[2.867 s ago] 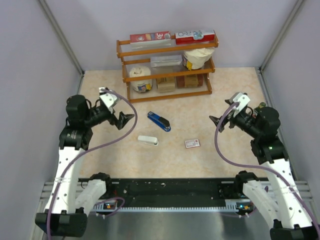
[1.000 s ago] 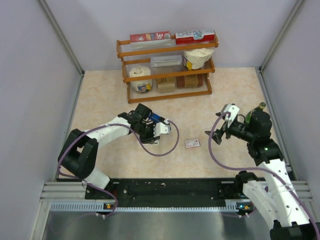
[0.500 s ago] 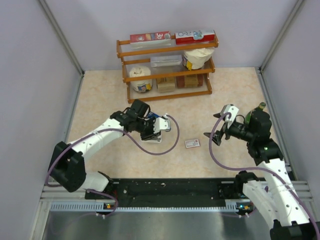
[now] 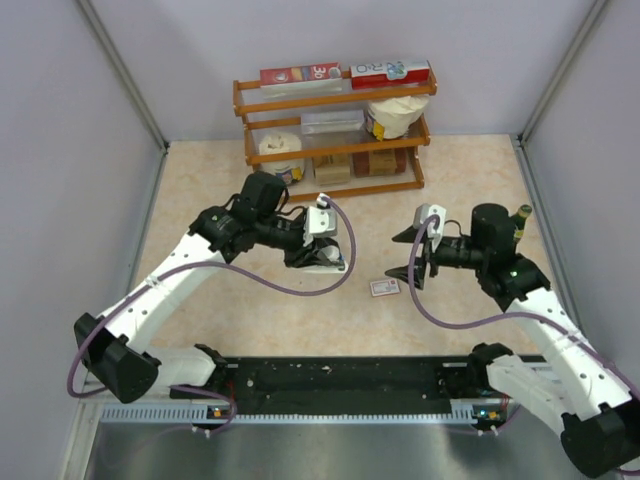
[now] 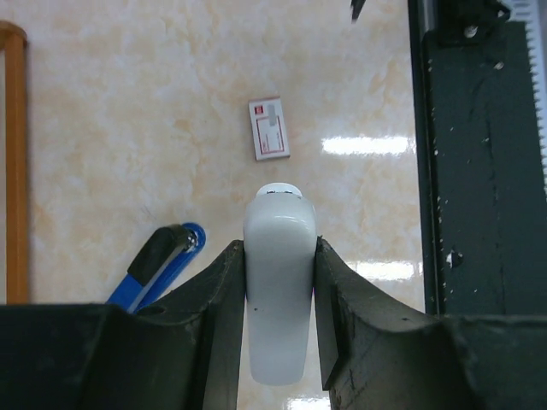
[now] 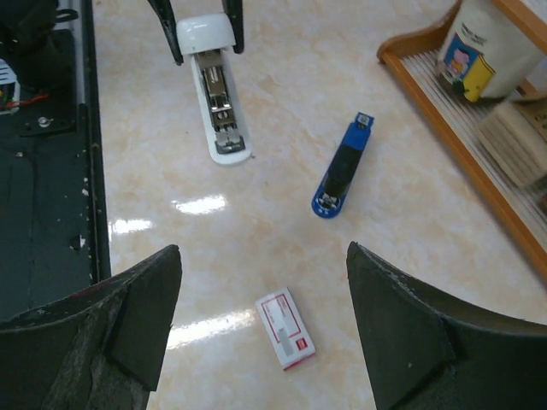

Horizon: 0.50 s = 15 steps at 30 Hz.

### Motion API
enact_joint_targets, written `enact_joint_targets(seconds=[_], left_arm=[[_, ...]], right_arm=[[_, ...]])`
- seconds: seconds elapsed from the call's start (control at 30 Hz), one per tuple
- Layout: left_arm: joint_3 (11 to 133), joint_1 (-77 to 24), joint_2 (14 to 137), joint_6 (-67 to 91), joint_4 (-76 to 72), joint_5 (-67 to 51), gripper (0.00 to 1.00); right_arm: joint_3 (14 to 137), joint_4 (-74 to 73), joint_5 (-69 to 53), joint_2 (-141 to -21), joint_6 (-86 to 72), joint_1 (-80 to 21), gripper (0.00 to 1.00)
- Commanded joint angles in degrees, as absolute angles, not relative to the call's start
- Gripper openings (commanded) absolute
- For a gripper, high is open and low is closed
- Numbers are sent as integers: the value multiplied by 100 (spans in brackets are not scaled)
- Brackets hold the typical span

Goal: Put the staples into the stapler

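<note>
I'm clenching my left gripper [image 5: 279,248] on the white stapler [image 6: 218,111], now lifted open, while swinging my right gripper [image 6: 263,256], jaws spread and empty, toward the stapler.

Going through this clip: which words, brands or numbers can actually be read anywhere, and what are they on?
"30": on the long red box atop the wooden rack; the rest of its print is blurred.
Red-and-white box beside it: large letters, too blurred to read.
Staple box: print too small to read.
White container: coloured label, no readable words.
</note>
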<state>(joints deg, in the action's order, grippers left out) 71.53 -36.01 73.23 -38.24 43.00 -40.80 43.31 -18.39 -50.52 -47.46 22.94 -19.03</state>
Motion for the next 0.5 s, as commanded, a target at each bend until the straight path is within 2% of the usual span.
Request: enact_joint_targets(seconds=[0.0, 0.2, 0.47], left_arm=[[7769, -3621, 7145, -3235, 4491, -4895, 0], [8033, -3621, 7321, -2795, 4491, -5203, 0], [8139, -3630, 7436, -2558, 4333, -5238, 0]], right_arm=[[5070, -1547, -5125, -5184, 2408, -2486, 75], [5791, -1538, -5150, -5993, 2171, -2865, 67], [5907, -1337, -5501, -6477, 1882, -3243, 49]])
